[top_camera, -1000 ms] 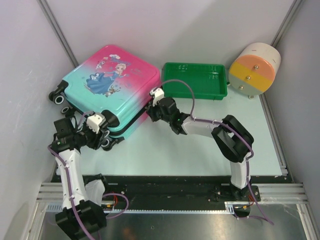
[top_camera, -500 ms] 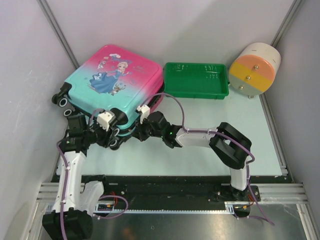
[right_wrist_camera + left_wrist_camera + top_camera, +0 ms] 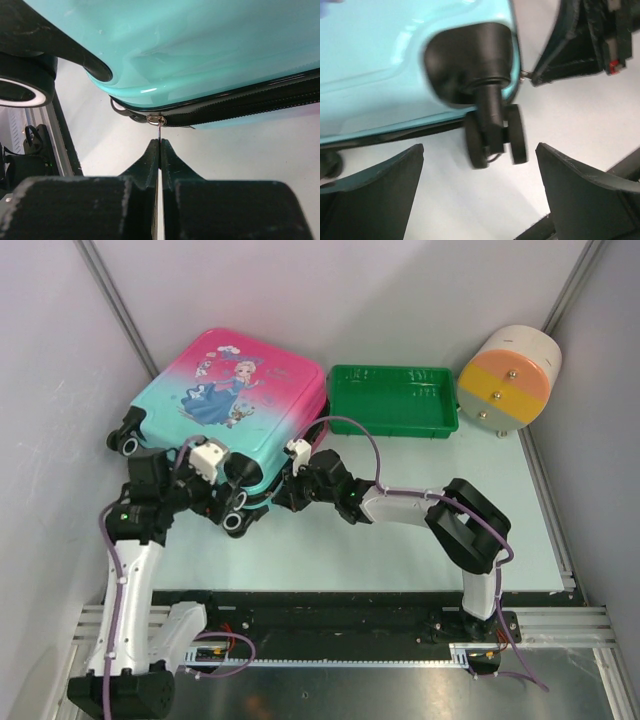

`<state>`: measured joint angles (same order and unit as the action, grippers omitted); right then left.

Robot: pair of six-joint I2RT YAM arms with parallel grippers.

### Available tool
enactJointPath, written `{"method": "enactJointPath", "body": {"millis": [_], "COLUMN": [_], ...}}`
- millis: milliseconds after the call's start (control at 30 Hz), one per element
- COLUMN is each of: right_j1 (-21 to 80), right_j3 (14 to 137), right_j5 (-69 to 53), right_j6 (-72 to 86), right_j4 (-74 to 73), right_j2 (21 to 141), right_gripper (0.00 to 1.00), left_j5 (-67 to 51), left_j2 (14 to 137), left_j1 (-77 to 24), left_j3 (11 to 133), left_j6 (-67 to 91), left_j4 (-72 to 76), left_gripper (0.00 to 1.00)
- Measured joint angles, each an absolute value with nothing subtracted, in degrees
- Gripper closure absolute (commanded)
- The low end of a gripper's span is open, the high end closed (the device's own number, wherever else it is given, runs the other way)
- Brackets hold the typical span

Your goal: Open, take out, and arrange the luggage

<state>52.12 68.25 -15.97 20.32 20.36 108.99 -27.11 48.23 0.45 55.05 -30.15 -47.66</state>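
The table (image 3: 400, 540) carries the suitcase (image 3: 225, 395) lying flat, printed side up, at its 10 o'clock corner. A green tray (image 3: 390, 368) sits at 12 o'clock just beside it, and a white-and-orange cylinder (image 3: 508, 375) at 2 o'clock. The left gripper (image 3: 477, 150) has its fingers spread wide on either side of a black wheel (image 3: 495, 135) at the suitcase's 6 o'clock corner, without touching it. The right gripper (image 3: 160, 145) is pinched together on the thin metal zipper pull (image 3: 159, 131) along the suitcase's near edge.
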Motion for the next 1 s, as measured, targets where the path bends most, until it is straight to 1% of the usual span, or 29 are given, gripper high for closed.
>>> {"method": "enactJointPath", "body": {"millis": [100,200,333,400,600,767,1000], "right_j1": [52.14,52.18,52.38,52.45,52.64,52.64,52.42], "right_j3": [68.23,68.20,68.01,67.99,67.88,67.70,67.61], "right_j5": [-15.94,-15.75,-15.29,-15.07,-14.50,-14.52,-15.11], "right_j6": [20.29,20.05,19.31,19.05,17.91,17.72,17.72], "right_j4": [20.40,20.45,20.91,20.93,21.23,21.63,21.78], "right_j2": [108.99,108.99,108.99,108.99,108.99,108.99,109.01], "right_gripper": [1.00,1.00,1.00,1.00,1.00,1.00,1.00], "left_j5": [-26.79,-26.28,-27.70,-27.24,-25.36,-22.74,-16.03], "left_j2": [48.34,52.58,65.54,72.79,86.63,93.80,100.90], "left_j1": [5.45,13.52,24.80,27.79,29.65,30.17,30.68], "left_j3": [60.42,68.01,80.84,85.69,91.39,96.25,99.61], "left_j6": [-30.52,-32.08,-34.37,-35.46,-38.11,-41.12,-47.31], "left_j4": [-50.39,-51.75,-52.01,-50.74,-51.92,-51.83,-51.00], "left_gripper": [0.00,0.00,0.00,0.00,0.02,0.04,0.04]}}
